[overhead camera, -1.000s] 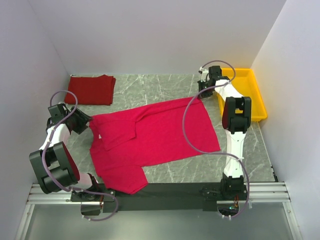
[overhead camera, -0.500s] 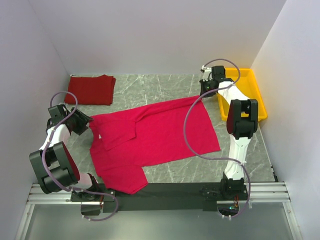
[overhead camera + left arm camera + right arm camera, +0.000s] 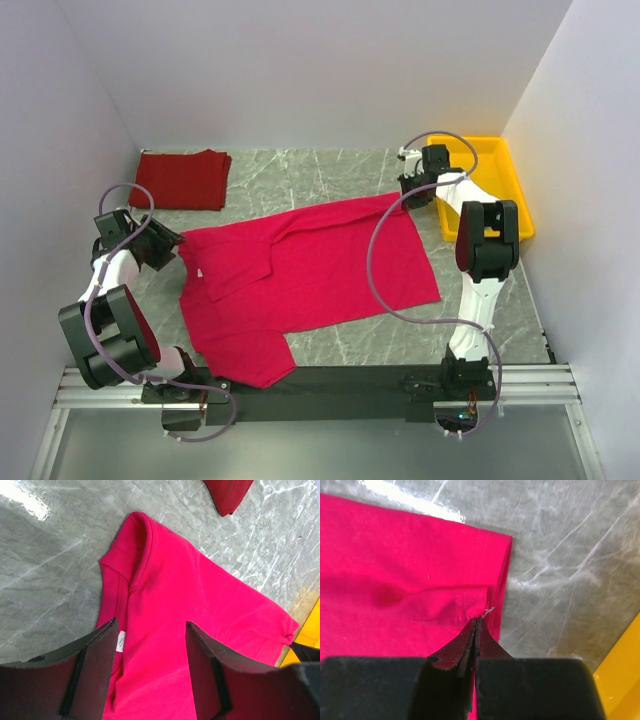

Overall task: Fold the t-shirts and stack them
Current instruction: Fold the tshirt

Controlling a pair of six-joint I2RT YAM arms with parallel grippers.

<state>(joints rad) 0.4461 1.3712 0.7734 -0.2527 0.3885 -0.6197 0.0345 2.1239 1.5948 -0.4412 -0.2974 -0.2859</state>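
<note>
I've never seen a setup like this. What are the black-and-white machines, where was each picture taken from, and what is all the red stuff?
These are two robot arms bolted to the near edge of a grey marble-patterned table. Each ends in a two-finger pincer. The wide picture looks down from above and behind them. The other two come from a camera on each wrist, so the dark shapes at the bottom are that arm's own fingers. A bright crimson cloth t-shirt lies partly folded. A darker red shirt, already folded, sits at the far left, and a yellow plastic tray at the far right. The left pincer is open above the crimson shirt's neck, near a small white label. The right pincer is shut, pinching that shirt near a corner.
</note>
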